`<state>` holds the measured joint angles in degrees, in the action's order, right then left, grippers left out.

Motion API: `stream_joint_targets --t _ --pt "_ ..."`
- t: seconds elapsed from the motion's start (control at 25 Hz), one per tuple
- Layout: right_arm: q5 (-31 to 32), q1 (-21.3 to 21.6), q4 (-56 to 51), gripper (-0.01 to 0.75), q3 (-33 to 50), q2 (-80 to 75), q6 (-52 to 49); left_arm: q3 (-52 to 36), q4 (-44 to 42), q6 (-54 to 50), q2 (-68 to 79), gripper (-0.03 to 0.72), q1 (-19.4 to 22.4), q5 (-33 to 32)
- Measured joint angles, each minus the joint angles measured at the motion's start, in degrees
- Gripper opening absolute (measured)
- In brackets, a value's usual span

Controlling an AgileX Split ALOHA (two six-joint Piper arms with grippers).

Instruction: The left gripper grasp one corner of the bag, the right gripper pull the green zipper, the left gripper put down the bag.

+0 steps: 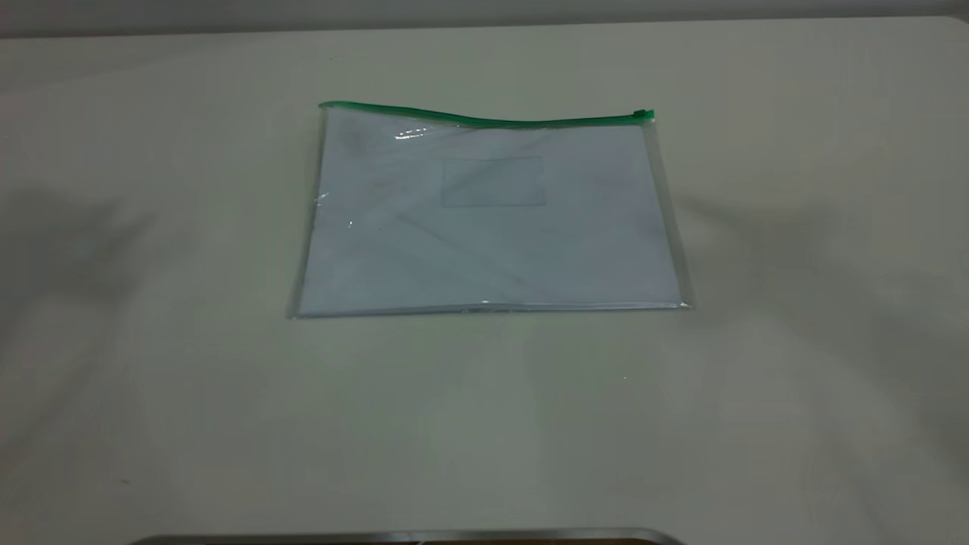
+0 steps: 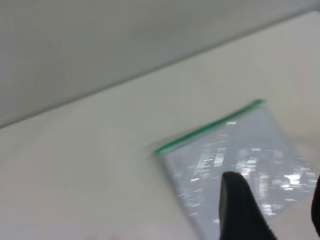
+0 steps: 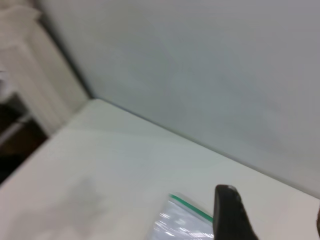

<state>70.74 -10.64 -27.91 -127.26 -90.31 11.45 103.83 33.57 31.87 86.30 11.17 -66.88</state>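
The bag (image 1: 492,219) lies flat in the middle of the table, a clear pouch with white paper and a small card pocket (image 1: 493,182). The green zipper (image 1: 484,119) runs along its far edge, with the slider tab (image 1: 643,114) at the right end. Neither gripper shows in the exterior view. The left gripper (image 2: 277,210) hovers open and empty above the table, with the bag (image 2: 240,155) and its green zipper (image 2: 210,127) below it. The right gripper (image 3: 272,220) is open and empty, high above the table, with a bag corner (image 3: 180,225) and the green zipper (image 3: 190,207) below it.
The pale table (image 1: 151,378) spreads wide on all sides of the bag. A grey metal edge (image 1: 409,536) shows at the near side. A grey wall (image 3: 200,75) stands behind the table, and white furniture (image 3: 30,75) stands beyond one table corner.
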Motion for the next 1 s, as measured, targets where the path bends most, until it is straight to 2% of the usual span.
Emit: stream_joint_targets --t 0.2,0.36,0.68,1.0 --pt "0.0 0.0 8.1 0.450 17.7 12.9 -2.4 -0.9 -10.8 -7.6 -9.1 0.414 0.0 0.0" --pt "0.0 0.0 15.1 0.450 34.2 22.8 -5.5 -7.1 -15.3 -10.1 -15.5 0.414 0.0 0.0" --pt "0.0 0.0 29.5 0.448 65.1 36.2 -16.7 -32.0 -18.9 -13.1 -25.4 0.414 0.0 0.0" --pt "-0.9 0.0 31.7 0.418 91.3 43.6 -20.3 -59.7 -20.0 -14.8 -31.4 0.414 0.0 0.0"
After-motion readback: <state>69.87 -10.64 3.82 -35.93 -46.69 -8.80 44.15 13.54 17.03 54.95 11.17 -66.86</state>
